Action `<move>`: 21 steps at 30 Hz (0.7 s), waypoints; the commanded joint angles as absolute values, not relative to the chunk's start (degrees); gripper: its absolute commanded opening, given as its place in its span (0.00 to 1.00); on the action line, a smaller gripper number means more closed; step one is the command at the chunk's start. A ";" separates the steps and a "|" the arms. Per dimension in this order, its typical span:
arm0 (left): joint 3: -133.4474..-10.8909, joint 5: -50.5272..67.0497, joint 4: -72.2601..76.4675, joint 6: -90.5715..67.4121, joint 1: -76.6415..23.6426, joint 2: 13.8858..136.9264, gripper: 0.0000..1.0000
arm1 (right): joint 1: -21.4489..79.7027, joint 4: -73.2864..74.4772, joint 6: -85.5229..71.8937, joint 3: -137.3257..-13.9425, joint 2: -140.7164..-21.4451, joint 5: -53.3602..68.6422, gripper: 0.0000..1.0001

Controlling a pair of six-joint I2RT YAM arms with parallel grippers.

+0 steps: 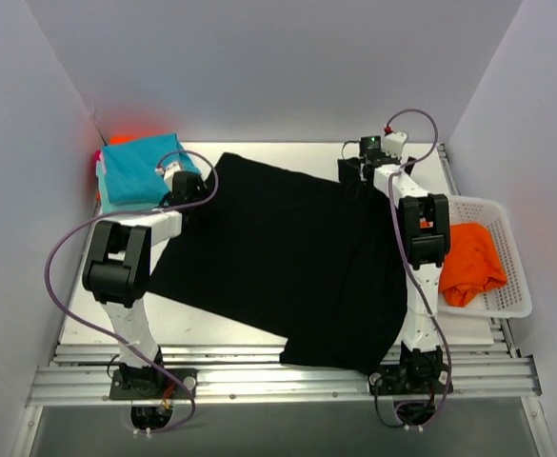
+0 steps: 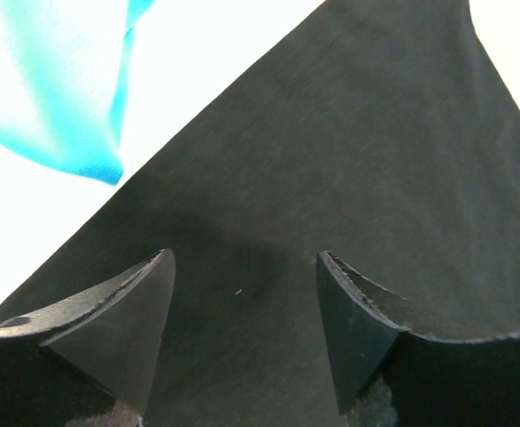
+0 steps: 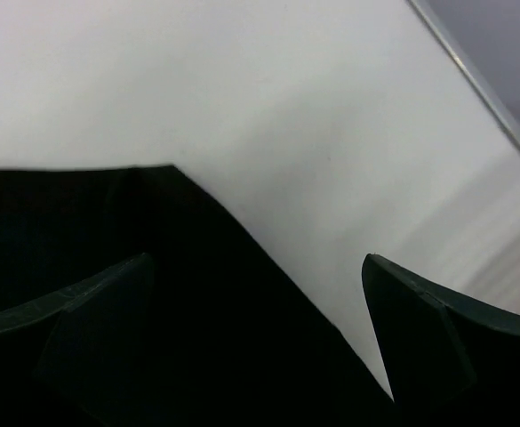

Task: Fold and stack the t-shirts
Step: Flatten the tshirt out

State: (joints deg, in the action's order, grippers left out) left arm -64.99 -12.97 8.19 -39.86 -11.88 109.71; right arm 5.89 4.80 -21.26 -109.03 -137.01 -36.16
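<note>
A large black t-shirt [image 1: 278, 248] lies spread flat across the middle of the table. My left gripper [image 1: 185, 186] hovers over its back left corner. In the left wrist view its fingers [image 2: 135, 311] stand apart over the black cloth [image 2: 331, 160] with nothing between them. My right gripper [image 1: 352, 171] is at the shirt's back right corner. It is open in the right wrist view [image 3: 255, 267], with the black corner [image 3: 108, 222] lying under its left finger. A folded teal t-shirt [image 1: 140, 171] sits at the back left. An orange t-shirt [image 1: 470, 262] lies crumpled in the basket.
A white lattice basket [image 1: 521, 290] stands at the right edge. Orange and pink cloth edges [image 1: 126, 139] show under the teal t-shirt. The teal cloth [image 2: 73, 89] lies close to the left gripper. Grey walls enclose the table on three sides.
</note>
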 commanded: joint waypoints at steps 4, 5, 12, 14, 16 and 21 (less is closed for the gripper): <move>-71.72 -10.72 11.34 -40.78 -11.78 111.62 0.68 | 10.54 6.22 -23.02 -101.78 -117.43 -49.46 1.00; -71.81 -10.11 11.86 -41.13 -11.78 111.71 0.65 | 10.55 7.89 -24.07 -102.21 -116.81 -50.18 1.00; -76.72 -9.50 12.40 -41.13 -13.89 116.18 0.52 | 12.31 -1.92 -27.33 -91.76 -112.40 -31.58 1.00; -78.57 -8.79 12.39 -41.31 -13.97 117.68 0.42 | 11.34 -1.67 -28.04 -94.20 -117.74 -25.09 0.90; -80.23 -7.74 12.74 -41.40 -13.89 120.14 0.21 | 10.73 -0.54 -28.47 -99.37 -121.71 -21.72 0.82; -82.44 -4.49 15.11 -39.99 -13.19 125.15 0.02 | 10.46 2.20 -29.79 -107.04 -130.77 -16.09 0.69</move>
